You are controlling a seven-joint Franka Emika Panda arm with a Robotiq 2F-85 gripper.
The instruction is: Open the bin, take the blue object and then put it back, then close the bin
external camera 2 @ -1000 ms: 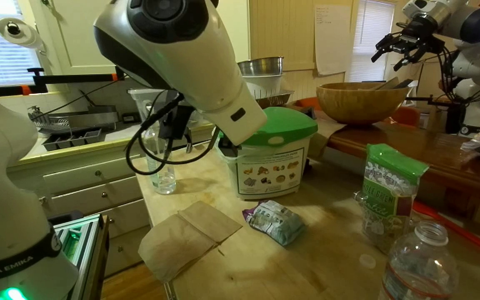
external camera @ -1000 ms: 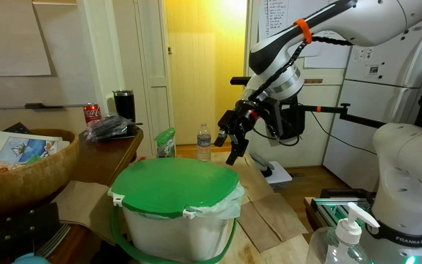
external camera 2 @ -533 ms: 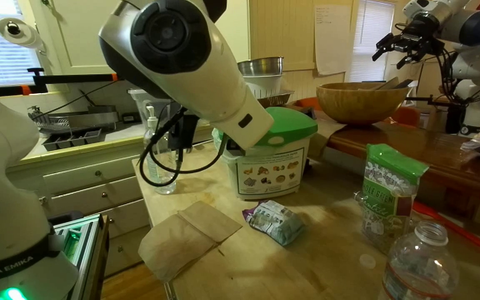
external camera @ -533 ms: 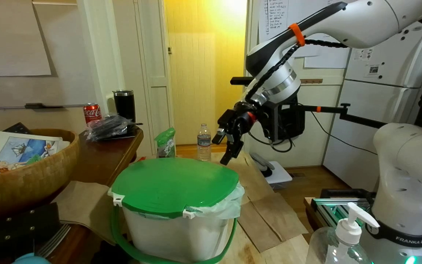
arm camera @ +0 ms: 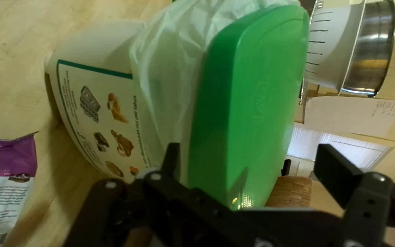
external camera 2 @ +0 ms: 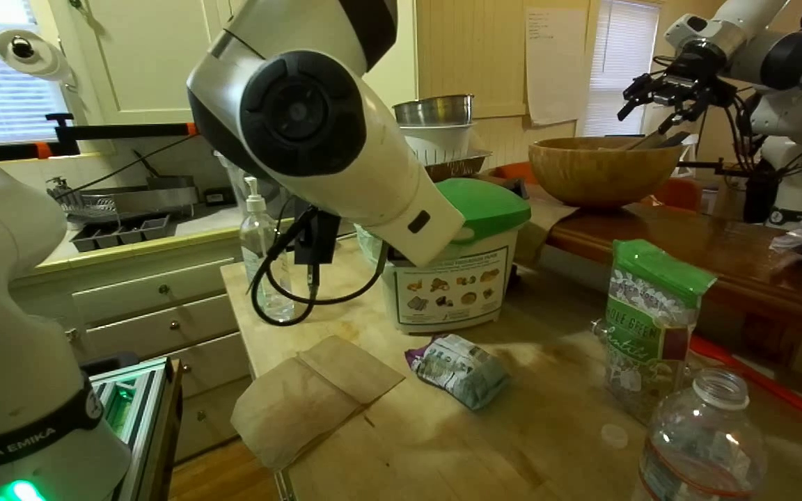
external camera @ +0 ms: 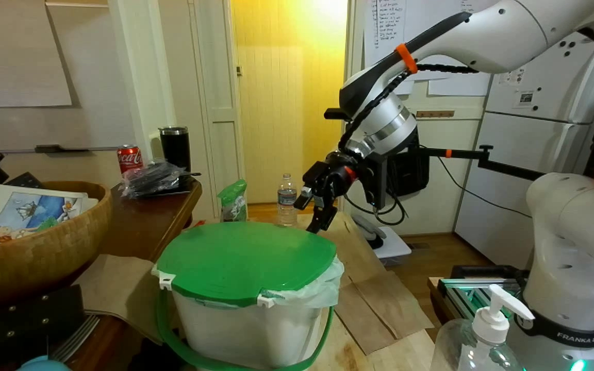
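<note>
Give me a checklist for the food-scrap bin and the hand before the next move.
1. Food-scrap bin upright on the light wooden tabletop: ok.
2. Green lid down over the bin: ok.
3. Hand open, facing the lid: ok.
4. Hand clear of the lid: cannot tell; contact is unclear from these views.
5. White liner tucked away from the lid's edge: not ok; it hangs out beneath and might snag.
6. Blue object inside the bin: cannot tell; the lid hides the interior.
</note>
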